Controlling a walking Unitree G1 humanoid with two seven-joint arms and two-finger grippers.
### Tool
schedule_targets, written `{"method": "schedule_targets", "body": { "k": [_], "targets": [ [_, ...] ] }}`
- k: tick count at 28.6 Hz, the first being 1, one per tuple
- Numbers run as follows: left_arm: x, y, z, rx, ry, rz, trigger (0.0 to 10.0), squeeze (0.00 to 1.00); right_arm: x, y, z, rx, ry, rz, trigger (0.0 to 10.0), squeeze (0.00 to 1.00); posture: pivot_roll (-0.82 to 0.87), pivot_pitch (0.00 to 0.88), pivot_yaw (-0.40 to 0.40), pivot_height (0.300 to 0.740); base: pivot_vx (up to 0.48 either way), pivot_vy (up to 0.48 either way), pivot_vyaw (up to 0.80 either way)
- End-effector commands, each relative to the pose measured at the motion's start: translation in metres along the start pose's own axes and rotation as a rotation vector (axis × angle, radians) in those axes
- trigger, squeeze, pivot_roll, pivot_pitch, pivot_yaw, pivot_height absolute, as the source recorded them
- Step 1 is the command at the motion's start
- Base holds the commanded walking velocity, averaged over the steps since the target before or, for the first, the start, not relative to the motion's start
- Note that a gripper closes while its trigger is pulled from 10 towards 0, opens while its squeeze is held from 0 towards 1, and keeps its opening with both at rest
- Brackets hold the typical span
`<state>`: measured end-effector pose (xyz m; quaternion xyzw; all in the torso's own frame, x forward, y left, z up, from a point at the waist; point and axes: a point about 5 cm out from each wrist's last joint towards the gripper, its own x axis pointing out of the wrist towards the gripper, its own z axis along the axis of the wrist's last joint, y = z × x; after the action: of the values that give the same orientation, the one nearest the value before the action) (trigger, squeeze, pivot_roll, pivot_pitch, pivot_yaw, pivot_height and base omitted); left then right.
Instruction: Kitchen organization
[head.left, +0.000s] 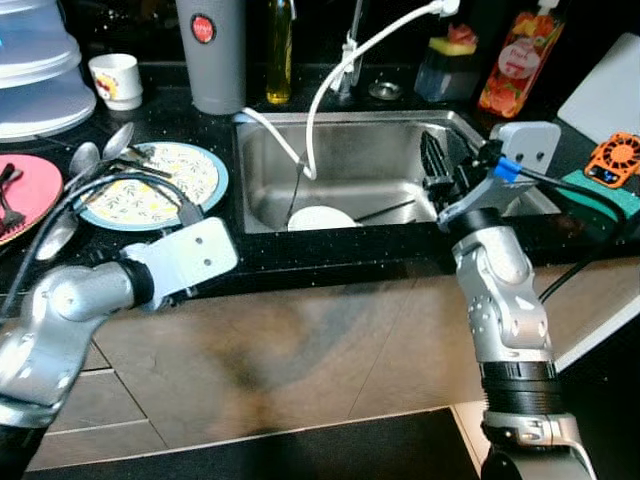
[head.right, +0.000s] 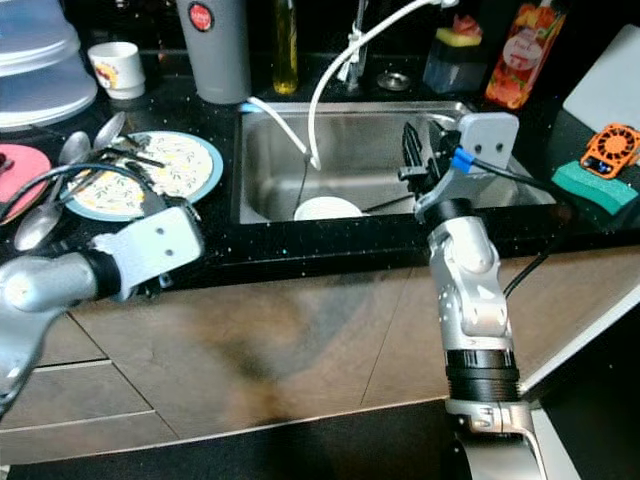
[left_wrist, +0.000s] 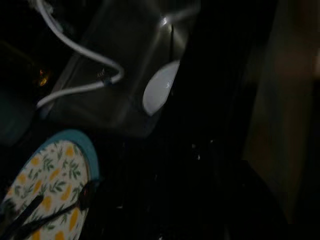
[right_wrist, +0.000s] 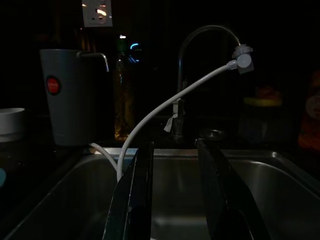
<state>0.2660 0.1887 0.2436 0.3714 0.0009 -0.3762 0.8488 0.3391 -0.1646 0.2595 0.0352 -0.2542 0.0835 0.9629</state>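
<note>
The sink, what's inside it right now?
Inside the sink lies a white plate near the front wall, with a white hose hanging in. The right end effector hovers over the basin, open, hiding part of the floor.

Your left wrist view shows the steel sink (left_wrist: 125, 75) holding a white dish (left_wrist: 160, 93) and a white hose (left_wrist: 82, 52). Beside the sink, a dark utensil (left_wrist: 60, 212) lies across the floral blue-rimmed plate (left_wrist: 47, 180).

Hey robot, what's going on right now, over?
Right gripper open, empty, over the sink. Left gripper beside the patterned plate. White dish in the basin; white hose dangles above it.
</note>
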Motion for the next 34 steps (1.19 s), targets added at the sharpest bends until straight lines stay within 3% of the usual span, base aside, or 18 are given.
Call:
{"method": "schedule_targets", "body": {
  "k": [1, 2, 3, 5, 6, 9, 11, 13, 18, 20, 24, 27, 28, 29, 32, 34],
  "targets": [
    [-0.004, 0.003, 0.005, -0.035, -0.037, 0.006, 10.0, 0.00, -0.002, -0.004, -0.002, 0.002, 0.006, -0.015, 10.0, 0.00, 0.15, 0.053, -0.046, 0.740, 0.000, 0.000, 0.00],
    [-0.003, 0.015, 0.008, -0.103, -0.077, 0.097, 10.0, 0.00, -0.002, -0.003, -0.002, 0.004, 0.006, -0.014, 10.0, 0.00, 0.15, 0.052, -0.047, 0.740, 0.000, 0.000, 0.00],
    [0.006, 0.037, 0.003, -0.210, -0.058, 0.306, 10.0, 0.00, -0.001, -0.002, -0.002, 0.007, 0.004, -0.010, 10.0, 0.00, 0.15, 0.051, -0.051, 0.740, 0.000, 0.000, 0.00],
    [0.012, 0.043, -0.003, -0.209, -0.015, 0.369, 10.0, 0.00, 0.000, -0.001, -0.002, 0.008, 0.003, -0.009, 10.0, 0.00, 0.15, 0.051, -0.051, 0.740, 0.000, 0.000, 0.00],
    [0.016, 0.042, -0.007, -0.122, 0.038, 0.382, 10.0, 0.00, 0.001, -0.001, -0.001, 0.008, 0.001, -0.007, 10.0, 0.00, 0.14, 0.049, -0.053, 0.740, 0.000, 0.000, 0.00],
    [0.020, 0.038, -0.010, -0.047, 0.071, 0.363, 10.0, 0.00, 0.001, -0.001, -0.001, 0.008, 0.000, -0.006, 10.0, 0.00, 0.14, 0.049, -0.053, 0.740, 0.000, 0.000, 0.00],
    [0.024, 0.033, -0.014, 0.094, 0.117, 0.313, 10.0, 0.00, 0.001, -0.002, 0.000, 0.005, -0.002, -0.007, 10.0, 0.00, 0.13, 0.049, -0.050, 0.740, 0.000, 0.000, 0.00],
    [0.024, 0.041, -0.018, 0.188, 0.158, 0.309, 10.0, 0.00, 0.000, -0.004, 0.001, 0.000, -0.003, -0.015, 10.0, 0.00, 0.13, 0.049, -0.047, 0.740, 0.000, 0.000, 0.00],
    [0.022, 0.062, -0.023, 0.264, 0.226, 0.368, 10.0, 0.00, -0.001, -0.005, 0.001, -0.002, -0.002, -0.022, 10.0, 0.00, 0.13, 0.049, -0.033, 0.740, 0.000, 0.000, 0.00],
    [0.017, 0.081, -0.026, 0.310, 0.295, 0.430, 10.0, 0.00, -0.002, -0.004, 0.000, 0.000, -0.005, -0.027, 10.0, 0.00, 0.13, 0.048, -0.022, 0.740, 0.000, 0.000, 0.00],
    [0.005, 0.087, -0.031, 0.363, 0.352, 0.423, 10.0, 0.00, -0.004, -0.004, 0.001, 0.003, -0.008, -0.038, 10.0, 0.00, 0.13, 0.055, -0.023, 0.740, 0.000, 0.000, 0.00],
    [-0.007, 0.093, -0.037, 0.329, 0.390, 0.457, 10.0, 0.00, -0.006, -0.004, 0.000, 0.002, -0.003, -0.040, 10.0, 0.00, 0.13, 0.056, -0.023, 0.740, 0.000, 0.000, 0.00],
    [-0.019, 0.101, -0.047, 0.209, 0.429, 0.578, 10.0, 0.00, -0.006, -0.004, -0.002, 0.003, 0.001, -0.037, 10.0, 0.00, 0.15, 0.057, -0.024, 0.740, 0.000, 0.000, 0.00],
    [-0.019, 0.101, -0.047, 0.209, 0.429, 0.578, 10.0, 0.00, -0.006, -0.004, -0.002, 0.003, 0.001, -0.037, 10.0, 0.00, 0.15, 0.057, -0.024, 0.740, 0.000, 0.000, 0.00],
    [-0.028, 0.095, -0.068, -0.212, 0.387, 0.782, 10.0, 0.00, -0.005, -0.002, -0.003, 0.010, 0.003, -0.033, 10.0, 0.00, 0.15, 0.060, -0.029, 0.740, 0.000, 0.000, 0.00],
    [-0.029, 0.090, -0.077, -0.371, 0.369, 0.856, 10.0, 0.00, -0.003, -0.001, -0.003, 0.014, 0.003, -0.026, 10.0, 0.00, 0.15, 0.060, -0.029, 0.740, 0.000, 0.000, 0.00]
  ]
}}
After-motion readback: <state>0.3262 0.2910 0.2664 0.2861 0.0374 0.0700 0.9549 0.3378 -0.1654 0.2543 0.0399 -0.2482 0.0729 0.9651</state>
